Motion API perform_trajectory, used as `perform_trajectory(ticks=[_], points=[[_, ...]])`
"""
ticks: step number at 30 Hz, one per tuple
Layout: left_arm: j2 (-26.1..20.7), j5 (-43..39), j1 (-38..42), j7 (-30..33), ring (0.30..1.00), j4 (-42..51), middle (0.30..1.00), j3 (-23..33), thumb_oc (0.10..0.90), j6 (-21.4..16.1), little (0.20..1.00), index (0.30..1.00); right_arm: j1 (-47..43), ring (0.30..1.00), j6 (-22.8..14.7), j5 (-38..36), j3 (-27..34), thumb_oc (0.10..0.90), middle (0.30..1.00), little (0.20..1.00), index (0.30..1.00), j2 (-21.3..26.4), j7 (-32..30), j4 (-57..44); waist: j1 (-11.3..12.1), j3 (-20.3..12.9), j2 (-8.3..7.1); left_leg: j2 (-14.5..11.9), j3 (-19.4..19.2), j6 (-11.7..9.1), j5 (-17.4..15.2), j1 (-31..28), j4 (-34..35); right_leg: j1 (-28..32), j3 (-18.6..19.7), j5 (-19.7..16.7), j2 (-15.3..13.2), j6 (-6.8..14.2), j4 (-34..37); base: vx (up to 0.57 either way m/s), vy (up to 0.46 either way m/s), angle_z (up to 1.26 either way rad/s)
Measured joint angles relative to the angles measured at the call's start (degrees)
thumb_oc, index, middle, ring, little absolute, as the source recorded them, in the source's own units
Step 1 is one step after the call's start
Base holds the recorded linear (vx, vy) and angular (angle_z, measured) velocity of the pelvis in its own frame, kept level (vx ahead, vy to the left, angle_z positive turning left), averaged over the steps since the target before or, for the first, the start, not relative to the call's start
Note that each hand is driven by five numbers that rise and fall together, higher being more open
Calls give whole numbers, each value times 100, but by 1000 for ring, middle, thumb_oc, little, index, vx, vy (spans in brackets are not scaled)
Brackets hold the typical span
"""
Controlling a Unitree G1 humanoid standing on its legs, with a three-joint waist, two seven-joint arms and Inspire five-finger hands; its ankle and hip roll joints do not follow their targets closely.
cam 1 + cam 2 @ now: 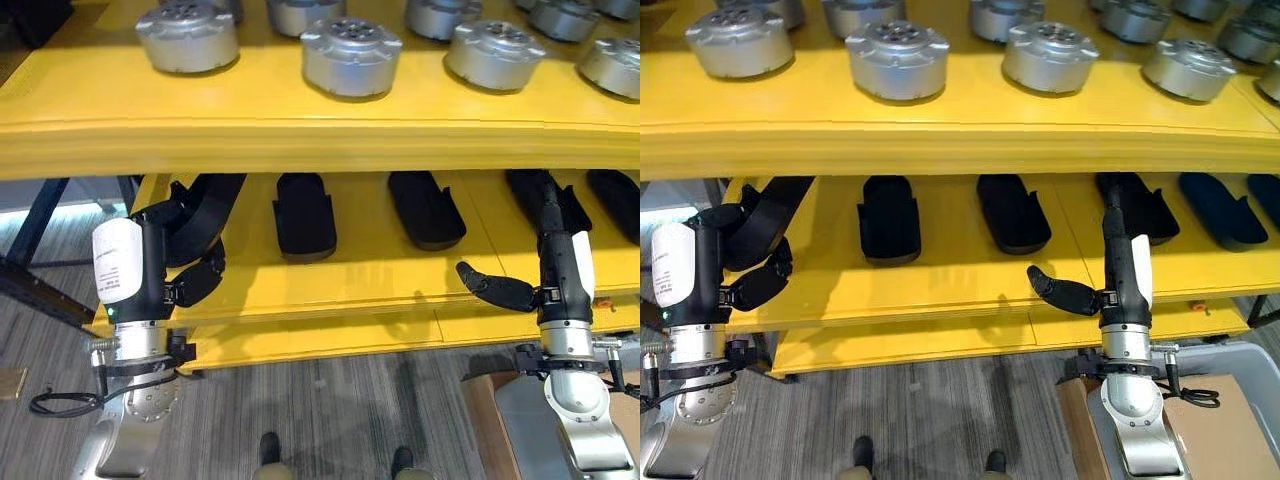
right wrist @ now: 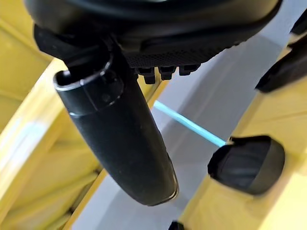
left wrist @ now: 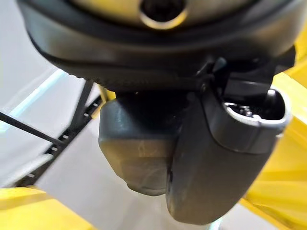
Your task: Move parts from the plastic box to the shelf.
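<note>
A two-level yellow shelf [image 1: 330, 285] fills the view. On its lower level lie several black elongated parts, among them one [image 1: 305, 215] left of the middle and another [image 1: 425, 210] beside it. My left hand [image 1: 165, 270] is at the lower level's left end, shut on a black part [image 1: 205, 210] that slants up under the top board; the thumb [image 3: 216, 163] lies across the black part [image 3: 132, 158]. My right hand [image 1: 552, 265] reaches over the lower level at the right, fingers straight, thumb [image 1: 497, 289] spread to the left, holding nothing. Its fingers overlap a black part [image 1: 570, 205].
Several round silver parts, such as one [image 1: 350, 55], stand on the top board [image 1: 300, 130], which overhangs the lower level. The grey plastic box [image 1: 1230, 352] with a brown cardboard sheet [image 1: 1215, 430] sits at the lower right by the floor. A dark frame leg [image 1: 35, 215] stands at the left.
</note>
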State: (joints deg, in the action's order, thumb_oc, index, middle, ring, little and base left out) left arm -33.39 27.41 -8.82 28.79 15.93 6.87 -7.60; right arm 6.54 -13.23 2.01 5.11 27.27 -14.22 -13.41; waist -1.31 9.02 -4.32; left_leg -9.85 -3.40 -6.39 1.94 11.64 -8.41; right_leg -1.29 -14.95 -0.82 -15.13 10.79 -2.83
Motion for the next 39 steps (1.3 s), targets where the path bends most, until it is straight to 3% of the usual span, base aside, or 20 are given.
perform_trajectory(ticks=[4, 6, 7, 9, 10, 11, 12, 13, 14, 16, 20, 27, 30, 33, 34, 37, 39], points=[[-16, 11, 23, 28, 300, -201, 300, -7, 400, 21, 300, 300, 17, 1000, -3, 2, -8, 900, 1000, 1000, 1000, -88, 32, 10, -27, 7, -19, 277, 60, 162, -371, 329, -491, -51, 23, 49, -308, -33, -127, 68, 258, 16], [-60, 26, 73, 33, 300, -211, 300, -30, 400, 34, 300, 300, 60, 1000, -6, 4, 16, 900, 1000, 1000, 1000, -169, 51, 3, -191, 5, -39, 514, 109, 291, -453, 458, -556, -62, 75, 89, -471, -213, -195, 62, 281, 37], [-129, 27, 129, 55, 300, -227, 300, -72, 400, 33, 300, 300, 53, 1000, 2, 7, 7, 900, 1000, 1000, 1000, -224, 53, -16, -291, 1, 22, 600, 145, 423, -397, 550, -599, -349, 697, -42, -520, -319, -479, -9, 234, 31], [-230, 37, 67, 69, 300, -232, 300, -29, 400, 26, 300, 300, 42, 1000, 29, 6, -120, 900, 1000, 1000, 1000, -331, 92, -6, -262, 8, -16, 644, -88, 448, -214, 345, -280, -852, 1190, -315, -506, -241, -895, 5, 300, -43], [-213, 21, 23, 76, 300, -249, 300, 16, 400, 97, 300, 300, -36, 1000, 28, 9, -264, 900, 1000, 1000, 1000, -354, 105, -4, -241, 36, 29, 550, -203, 491, -167, 213, -109, -1048, 1129, -294, -356, -147, -1165, 35, 206, -91], [-206, 21, 36, 76, 300, -317, 300, 52, 400, 153, 300, 300, -99, 1000, 28, 9, -429, 900, 1000, 1000, 1000, -368, 117, -4, -228, 76, 84, 391, -298, 539, -60, 25, 178, -1241, 1123, 57, -73, -143, -1446, 66, 120, -71], [-189, 22, 85, 69, 300, -424, 300, 39, 400, 159, 300, 300, -98, 1000, -15, 23, -513, 900, 1000, 1000, 1000, -334, 159, -17, -243, 68, 60, 394, -415, 487, 73, -197, 463, -1209, 966, 176, 283, -364, -1321, 57, 49, -51], [-183, 26, 76, 61, 300, -427, 300, 39, 400, 175, 300, 300, -109, 1000, -45, 28, -529, 900, 1000, 1000, 1000, -323, 175, -18, -265, 44, -6, 421, -499, 463, 91, -311, 586, -1113, 808, 227, 484, -397, -1105, 86, -33, -46], [-120, 31, 30, 54, 300, -407, 300, -4, 400, 179, 300, 300, -137, 1000, -61, 27, -498, 900, 1000, 1000, 1000, -241, 170, -14, -279, 69, 50, 460, -588, 448, 132, -496, 753, -888, 757, 137, 627, -476, -686, 57, -41, -33], [-113, 71, 22, 0, 300, -332, 300, -36, 400, 120, 300, 300, -85, 1000, -48, 27, -385, 900, 1000, 1000, 1000, -178, 167, -9, -340, 102, 141, 415, -634, 360, 225, -696, 983, -612, 755, -51, 720, -517, -257, 53, -76, -19], [-45, 95, 103, -76, 300, -222, 300, -119, 400, 58, 300, 300, 35, 1000, -27, 22, -313, 900, 1000, 1000, 1000, -112, 152, -7, -492, 100, 222, 377, -482, 311, 274, -788, 1052, -351, 647, -43, 797, -535, -61, 69, -192, 14], [306, -20, 102, -220, 300, -198, 300, -274, 400, 17, 300, 300, 140, 1000, -23, 2, -181, 900, 1000, 1000, 1000, 41, 210, -18, -458, 105, 388, 352, -166, 264, 309, -684, 764, 83, 360, 58, 894, -570, 235, 4, -236, 36], [288, -21, 120, -222, 300, -196, 300, -273, 400, 18, 300, 300, 139, 1000, -28, -12, -181, 900, 1000, 1000, 1000, 68, 226, -18, -419, 147, 438, 290, -13, 266, 313, -463, 413, -8, 370, 280, 983, -650, -37, -41, -125, 28], [284, -23, 105, -229, 300, -181, 300, -266, 400, 13, 300, 300, 138, 1000, -43, -44, -181, 900, 1000, 1000, 1000, 134, 222, -22, -454, 177, 482, 156, 65, 217, 375, -496, 510, -138, 425, 548, 986, -800, -414, 37, -27, 18], [276, -23, 68, -227, 300, -131, 300, -249, 400, 12, 300, 300, 135, 1000, -79, -50, -173, 900, 1000, 1000, 1000, 140, 210, -23, -436, 182, 547, 68, -44, 338, 212, -589, 721, -266, 448, 641, 1105, -857, -635, 15, 67, -7], [272, -20, 77, -213, 300, -127, 300, -249, 400, 8, 300, 300, 170, 1000, -93, -66, -182, 900, 1000, 1000, 1000, 137, 180, -25, -424, 256, 401, -17, -235, 254, 73, -475, 696, -648, 575, 853, 1092, -945, -1219, -10, 96, -17], [258, -20, 95, -213, 300, -130, 300, -274, 400, 11, 300, 300, 226, 1000, -112, -99, -180, 900, 1000, 1000, 1000, 135, 125, -20, -555, 299, 336, -126, -529, 282, 76, -458, 731, -669, 476, 824, 1057, -937, -1284, 19, 156, 16]])
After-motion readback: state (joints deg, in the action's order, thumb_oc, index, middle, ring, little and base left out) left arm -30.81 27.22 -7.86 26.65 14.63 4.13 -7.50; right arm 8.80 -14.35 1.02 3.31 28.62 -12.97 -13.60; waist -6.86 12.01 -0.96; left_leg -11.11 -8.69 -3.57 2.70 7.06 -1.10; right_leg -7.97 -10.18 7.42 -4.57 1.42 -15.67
